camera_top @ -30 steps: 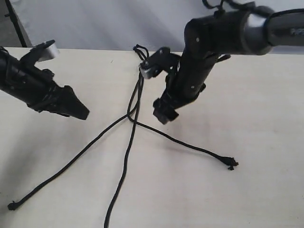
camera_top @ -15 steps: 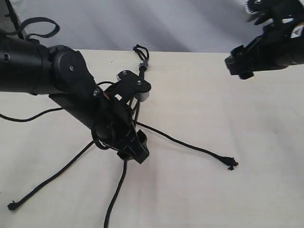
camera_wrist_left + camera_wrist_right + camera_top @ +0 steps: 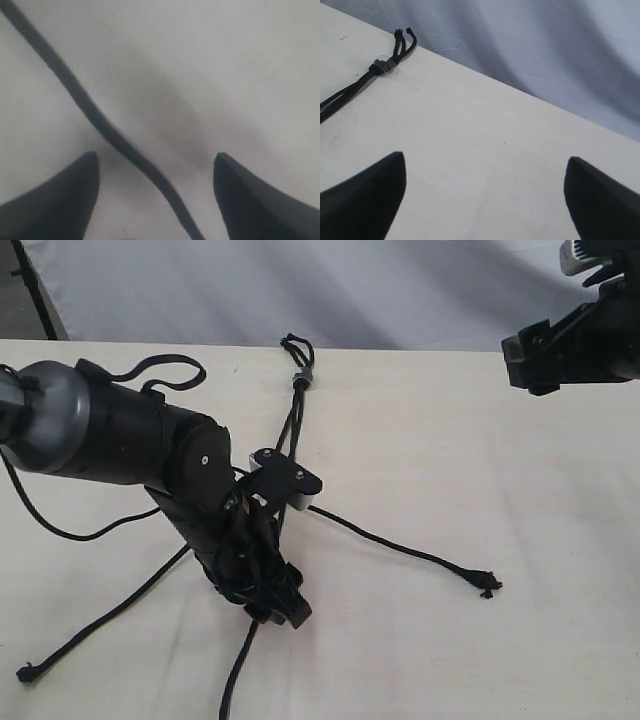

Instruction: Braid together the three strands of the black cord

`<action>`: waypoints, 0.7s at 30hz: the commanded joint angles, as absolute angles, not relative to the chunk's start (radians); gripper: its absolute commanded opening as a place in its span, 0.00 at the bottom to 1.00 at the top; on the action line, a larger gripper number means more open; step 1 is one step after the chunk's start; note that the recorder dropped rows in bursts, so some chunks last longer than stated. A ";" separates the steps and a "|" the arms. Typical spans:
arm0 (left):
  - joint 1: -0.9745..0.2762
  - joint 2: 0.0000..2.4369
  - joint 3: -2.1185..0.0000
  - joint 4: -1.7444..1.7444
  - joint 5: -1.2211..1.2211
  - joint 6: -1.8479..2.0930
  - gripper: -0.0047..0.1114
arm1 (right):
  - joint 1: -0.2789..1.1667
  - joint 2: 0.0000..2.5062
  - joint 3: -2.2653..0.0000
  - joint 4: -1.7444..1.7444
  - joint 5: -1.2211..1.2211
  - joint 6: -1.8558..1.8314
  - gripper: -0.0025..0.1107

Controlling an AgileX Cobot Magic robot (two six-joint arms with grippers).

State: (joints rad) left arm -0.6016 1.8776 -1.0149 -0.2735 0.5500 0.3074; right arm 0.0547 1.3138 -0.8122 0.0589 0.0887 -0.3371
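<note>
The black cord lies on the pale table, with its small loop and grey band at the far edge. Three strands fan toward me: the left strand, the middle strand, and the right strand, which ends in a knot. My left gripper is low over the middle strand and open. In the left wrist view the strand runs between the spread fingers of that gripper without being pinched. My right gripper hangs open at the far right, away from the cord; between its jaws is only bare table, with the loop off to one side.
The left arm's bulky body and its looping cable cover where the strands cross. A grey cloth backdrop runs behind the table's far edge. Bare tabletop spreads on the right.
The left arm swung in from the left and came down over the middle strand. The right arm pulled up and away from the cord to the far right.
</note>
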 commanded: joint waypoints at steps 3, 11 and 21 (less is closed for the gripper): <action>-0.606 1.922 -1.008 -0.270 0.539 0.271 0.58 | 0.050 1.308 -0.810 0.062 0.076 -0.322 0.73; -0.602 1.874 -1.012 -0.277 0.549 0.211 0.58 | 0.050 1.308 -0.810 0.062 0.074 -0.322 0.73; -0.602 1.863 -1.046 -0.322 0.618 0.183 0.58 | 0.050 1.308 -0.810 0.062 0.070 -0.310 0.73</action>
